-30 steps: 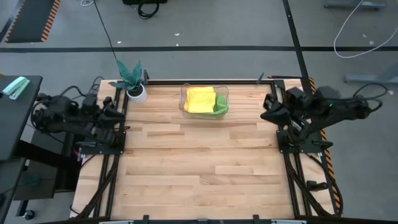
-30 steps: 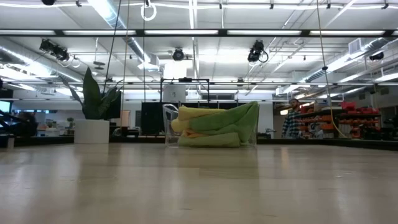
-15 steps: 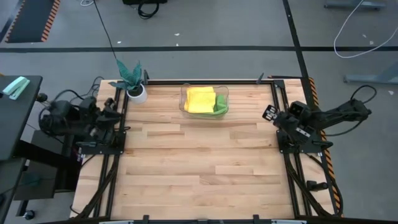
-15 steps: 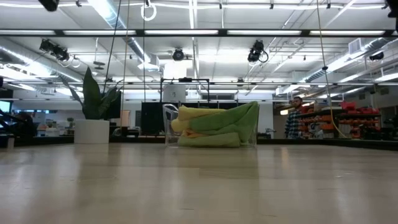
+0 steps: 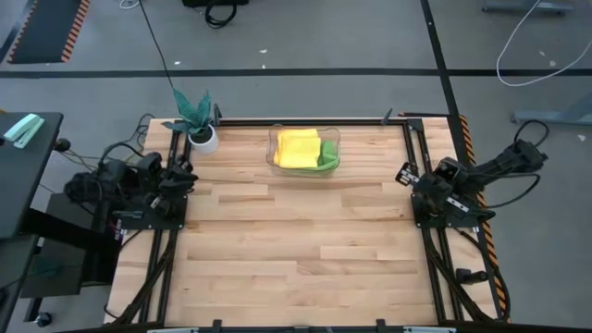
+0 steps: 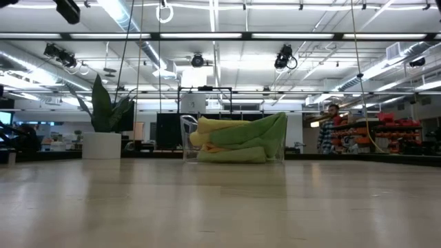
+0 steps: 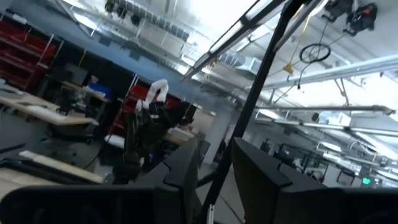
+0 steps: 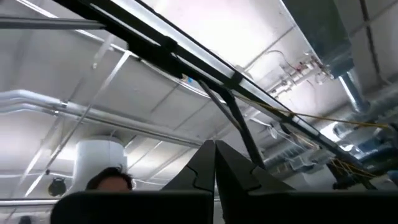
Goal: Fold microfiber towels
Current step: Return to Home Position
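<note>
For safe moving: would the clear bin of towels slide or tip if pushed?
Probably slide: the clear bin sits low and wide on the smooth wooden table. Its folded towels look soft and light, so a gentle push likely suffices.

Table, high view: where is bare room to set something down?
Everything in front of the clear bin and plant is bare wood, between the left gripper and right gripper at the side edges. Only the back edge is crowded.

Towels (image 5: 298, 148) — yellow, green — in bin (image 5: 271, 146)
</note>
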You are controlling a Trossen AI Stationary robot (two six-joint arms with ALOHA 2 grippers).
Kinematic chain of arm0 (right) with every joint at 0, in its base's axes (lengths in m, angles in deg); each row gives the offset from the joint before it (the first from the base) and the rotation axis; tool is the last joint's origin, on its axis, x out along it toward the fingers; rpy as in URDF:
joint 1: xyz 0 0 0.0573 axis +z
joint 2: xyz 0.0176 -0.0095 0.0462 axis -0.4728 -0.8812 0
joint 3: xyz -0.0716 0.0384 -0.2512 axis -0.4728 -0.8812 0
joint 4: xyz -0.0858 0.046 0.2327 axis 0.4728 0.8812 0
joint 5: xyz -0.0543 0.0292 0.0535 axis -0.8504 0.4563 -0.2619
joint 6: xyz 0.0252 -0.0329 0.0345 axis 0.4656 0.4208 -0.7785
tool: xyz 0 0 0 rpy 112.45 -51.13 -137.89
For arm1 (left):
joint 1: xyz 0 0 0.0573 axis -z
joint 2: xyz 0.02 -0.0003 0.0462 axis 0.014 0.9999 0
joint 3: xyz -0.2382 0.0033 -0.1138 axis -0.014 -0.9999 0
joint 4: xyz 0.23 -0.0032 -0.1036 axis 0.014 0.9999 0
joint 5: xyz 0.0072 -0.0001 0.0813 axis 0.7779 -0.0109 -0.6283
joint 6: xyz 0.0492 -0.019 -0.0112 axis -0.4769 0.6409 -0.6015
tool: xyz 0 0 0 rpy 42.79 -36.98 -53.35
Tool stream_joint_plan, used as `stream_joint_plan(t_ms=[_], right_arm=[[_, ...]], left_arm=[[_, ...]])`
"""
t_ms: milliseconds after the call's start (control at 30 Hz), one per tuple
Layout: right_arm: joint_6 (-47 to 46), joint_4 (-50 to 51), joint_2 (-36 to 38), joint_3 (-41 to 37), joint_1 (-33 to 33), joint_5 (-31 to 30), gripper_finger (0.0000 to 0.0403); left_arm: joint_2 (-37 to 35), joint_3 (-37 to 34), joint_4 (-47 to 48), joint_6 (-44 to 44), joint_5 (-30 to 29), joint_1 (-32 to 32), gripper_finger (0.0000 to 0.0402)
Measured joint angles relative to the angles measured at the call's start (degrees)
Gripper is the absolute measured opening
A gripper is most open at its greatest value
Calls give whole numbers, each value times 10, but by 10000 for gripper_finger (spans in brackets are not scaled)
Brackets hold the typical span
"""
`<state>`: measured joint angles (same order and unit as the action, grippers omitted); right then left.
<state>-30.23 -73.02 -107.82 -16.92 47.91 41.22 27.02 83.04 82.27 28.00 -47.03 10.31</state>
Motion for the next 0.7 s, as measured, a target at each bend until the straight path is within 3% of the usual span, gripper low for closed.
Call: stream_joint_plan(t_ms=[333, 700], right_arm=[[42, -55, 14, 0, 4, 52, 18], [39, -69, 120, -55, -50, 71, 18]], left_arm=[[0, -51, -70, -25, 0, 0, 107], [-13, -51, -125, -94, 0, -1, 107]])
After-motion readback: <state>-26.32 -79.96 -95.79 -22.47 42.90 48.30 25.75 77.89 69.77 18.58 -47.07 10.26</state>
